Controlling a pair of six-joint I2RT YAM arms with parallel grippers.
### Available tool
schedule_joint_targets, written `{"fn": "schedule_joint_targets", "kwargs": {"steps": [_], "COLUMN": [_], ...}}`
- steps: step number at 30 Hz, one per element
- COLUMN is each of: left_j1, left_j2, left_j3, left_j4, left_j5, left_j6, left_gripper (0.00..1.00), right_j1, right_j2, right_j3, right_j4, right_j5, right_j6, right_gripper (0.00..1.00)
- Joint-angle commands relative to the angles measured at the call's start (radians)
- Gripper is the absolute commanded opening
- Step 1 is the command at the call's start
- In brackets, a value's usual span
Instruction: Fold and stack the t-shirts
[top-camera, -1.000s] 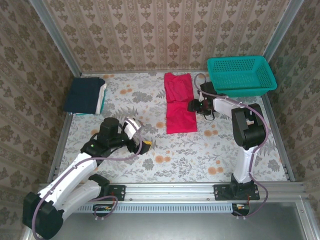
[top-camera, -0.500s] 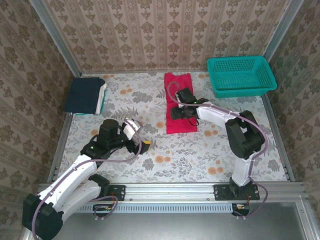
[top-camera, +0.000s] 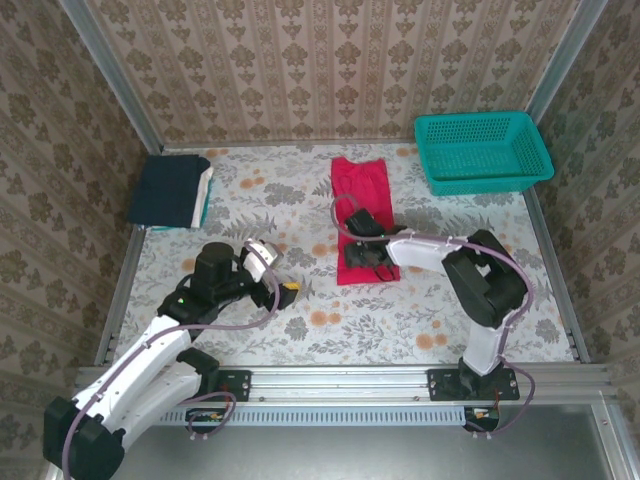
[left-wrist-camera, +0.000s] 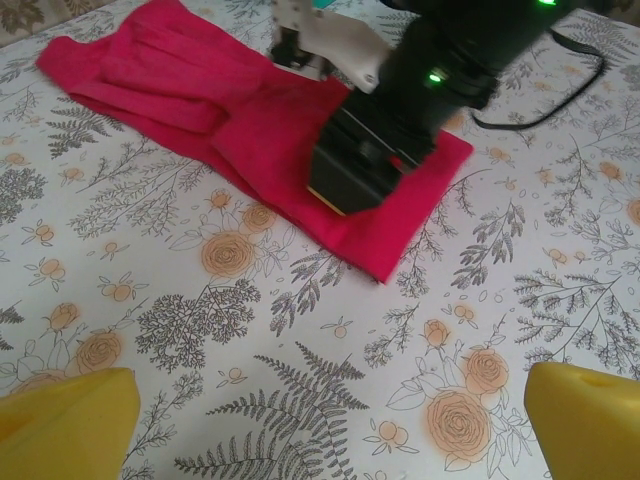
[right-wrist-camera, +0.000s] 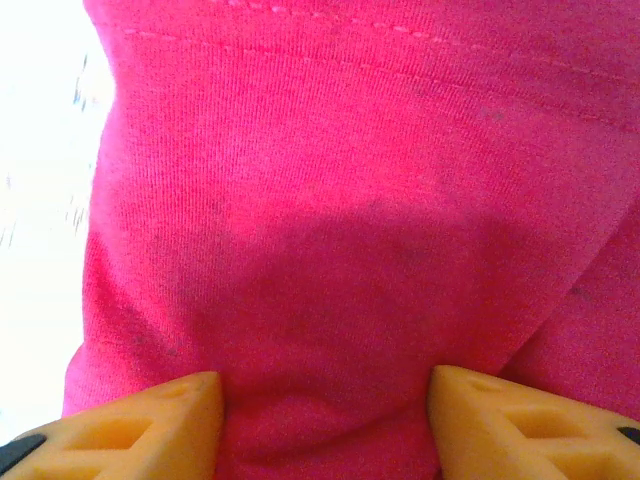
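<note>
Top external view: you have the red t-shirt (top-camera: 358, 185) lying as a long narrow strip right of the table's (top-camera: 400, 320) centre, running from near the far edge toward the near edge. The right gripper (top-camera: 362, 258) sits on the shirt's near end, arm bent low over the table. In the right wrist view its yellow fingers (right-wrist-camera: 130, 420) stand apart, tips down on the fabric, with red cloth between them and a stitched hem across the top of the view. The left gripper (top-camera: 284, 283) hangs over bare table left of the shirt, well apart from it. In the left wrist view its fingertips (left-wrist-camera: 65, 420) are spread wide with nothing between them, and you look across the floral cloth at the shirt with the black right gripper on it. The shirt's far part looks rumpled; its near end lies flat. The folded t-shirts (top-camera: 170, 190), navy on top with white and teal edges showing, sit stacked at the far left corner. The teal basket (top-camera: 485, 178) sits at the far right corner.
</note>
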Motion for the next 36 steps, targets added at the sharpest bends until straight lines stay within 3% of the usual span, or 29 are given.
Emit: {"fn": "schedule_joint_targets", "kwargs": {"steps": [1,5,9,13,20,24,30,36], "left_j1": [-0.007,-0.007,-0.007,-0.007,-0.007,-0.007,-0.007,-0.007], "left_j2": [-0.001,0.015,0.013,-0.001,-0.06,-0.057,-0.054,-0.055], "left_j3": [-0.009,-0.004,-0.001,0.036,0.073,0.074,0.065,0.064], "left_j4": [0.022,0.028,0.027,-0.044,-0.166,-0.166,-0.127,-0.13], "left_j5": [0.007,0.015,0.01,0.015,0.048,0.106,0.145,0.14], "left_j6": [-0.007,-0.009,-0.012,0.03,0.119,0.13,0.138,0.144], "left_gripper": [1.0,1.0,1.0,1.0,1.0,1.0,1.0,1.0], "right_j1": [0.064,0.119,0.122,0.121,0.123,0.131,0.164,0.185], "right_j2": [-0.035,-0.126,-0.222,-0.316,-0.503,-0.569,-0.49,-0.383], "right_j3": [-0.112,-0.146,-0.136,-0.12,-0.18,-0.256,-0.253,-0.241], "right_j4": [-0.074,-0.083,-0.097,-0.119,-0.218,-0.225,-0.264,-0.191], "right_j5": [-0.039,-0.047,-0.045,-0.045,-0.15,-0.142,-0.139,-0.135], "right_j6": [0.136,0.172,0.03,-0.304,-0.877,-1.08,-1.14,-1.136], "right_gripper": [0.58,0.61,0.72,0.83,0.84,0.8,0.67,0.62]}}
